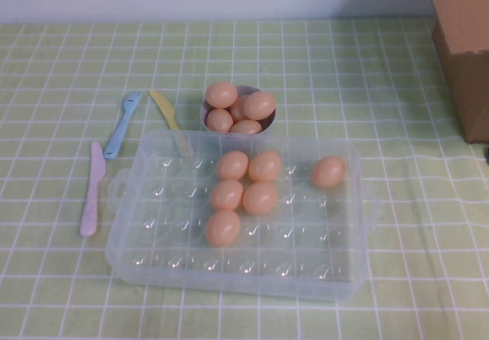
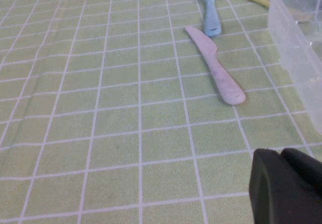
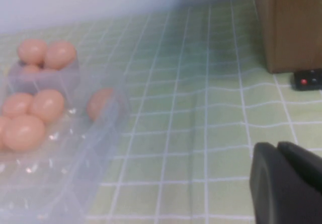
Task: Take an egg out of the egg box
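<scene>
Eggs sit in the egg box, a clear tray at the centre of the high view: five bunched left of its middle and one egg alone in a cup toward the tray's upper right. A small bowl heaped with more eggs touches the tray's upper edge, and a pink knife, blue fork and yellow knife lie to the tray's left. Neither arm shows in the high view. The left gripper appears only as a dark shape at the lower right of its wrist view, above bare cloth near the pink knife, its jaws closed on nothing. The right gripper hangs over the cloth at the lower right of its view, jaws closed on nothing, well apart from the tray. The likely risks: a smooth egg could slip from a pinch; reaching into the cluster could knock neighbouring eggs; the light tray could slide or lift. The cardboard box at upper right could obstruct the right arm. No writing or brand is legible anywhere.
</scene>
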Controlling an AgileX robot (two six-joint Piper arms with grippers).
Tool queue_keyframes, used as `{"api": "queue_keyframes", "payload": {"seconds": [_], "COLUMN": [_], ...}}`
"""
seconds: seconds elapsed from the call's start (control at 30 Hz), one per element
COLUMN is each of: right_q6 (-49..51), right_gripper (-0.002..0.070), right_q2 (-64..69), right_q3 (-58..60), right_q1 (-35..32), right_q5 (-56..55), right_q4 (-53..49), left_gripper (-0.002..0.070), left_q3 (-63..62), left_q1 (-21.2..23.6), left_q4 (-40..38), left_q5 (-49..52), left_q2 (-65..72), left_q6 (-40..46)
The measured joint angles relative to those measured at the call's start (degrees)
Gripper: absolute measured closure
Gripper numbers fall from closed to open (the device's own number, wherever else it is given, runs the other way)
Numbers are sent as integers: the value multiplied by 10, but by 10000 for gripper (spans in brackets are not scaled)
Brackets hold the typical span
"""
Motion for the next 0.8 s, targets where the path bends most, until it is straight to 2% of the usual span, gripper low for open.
{"api": "queue_keyframes", "payload": {"seconds": [0.4,0.57,0.67,0.8], "right_q6": [0,0,0,0], "right_gripper": [694,694,694,694], "right_q2": [0,0,0,44], "right_q3": [0,0,0,-45], "right_q1": [0,0,0,0], "right_q5": [-70,-95,-83,-6], "right_q4": [228,267,282,292], "left_gripper": [679,679,679,679], "left_q3": [0,0,0,0], "left_q1": [0,0,0,0], "left_q4": [0,0,0,0], "left_q5": [0,0,0,0], "left_q2": [0,0,0,0], "left_q6": [0,0,0,0]}}
